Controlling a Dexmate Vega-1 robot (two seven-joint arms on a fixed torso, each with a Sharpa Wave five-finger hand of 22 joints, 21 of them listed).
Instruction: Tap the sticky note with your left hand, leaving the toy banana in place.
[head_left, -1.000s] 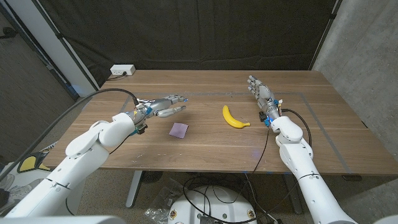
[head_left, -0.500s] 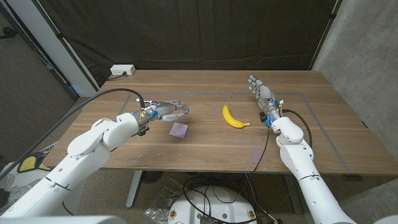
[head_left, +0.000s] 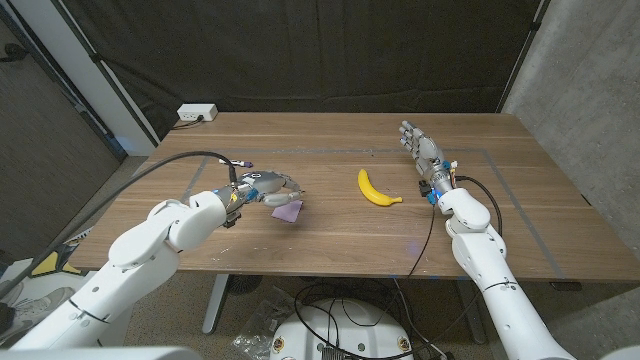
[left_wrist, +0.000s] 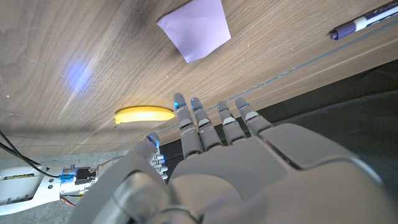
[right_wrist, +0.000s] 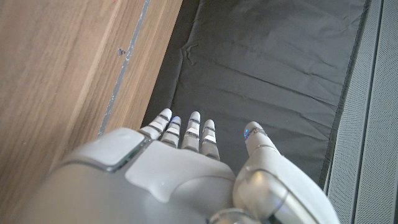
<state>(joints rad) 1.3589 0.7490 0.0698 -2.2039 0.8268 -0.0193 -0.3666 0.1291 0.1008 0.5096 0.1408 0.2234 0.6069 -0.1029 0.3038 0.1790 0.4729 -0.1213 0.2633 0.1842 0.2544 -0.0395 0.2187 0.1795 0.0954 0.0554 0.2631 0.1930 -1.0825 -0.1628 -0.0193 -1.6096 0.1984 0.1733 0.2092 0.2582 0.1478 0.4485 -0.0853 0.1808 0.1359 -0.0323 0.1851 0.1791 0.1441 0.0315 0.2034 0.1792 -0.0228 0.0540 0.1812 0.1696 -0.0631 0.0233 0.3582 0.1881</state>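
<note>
Purple sticky note lies on the wooden table, left of centre; its upper-left edge is overlapped by the left hand, which is over the note at about 10 o'clock of it, fingers partly curled and slightly apart, holding nothing; contact cannot be told. Toy banana lies at 3 o'clock of the note, well apart. Right hand stands near the banana at 2 o'clock, fingers spread, empty. A pen lies on the table, seen in the left wrist view.

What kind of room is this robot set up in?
Probably a lab or test bay: black curtains hang behind the wooden table, a power strip sits at its far corner, and cables trail underneath.
</note>
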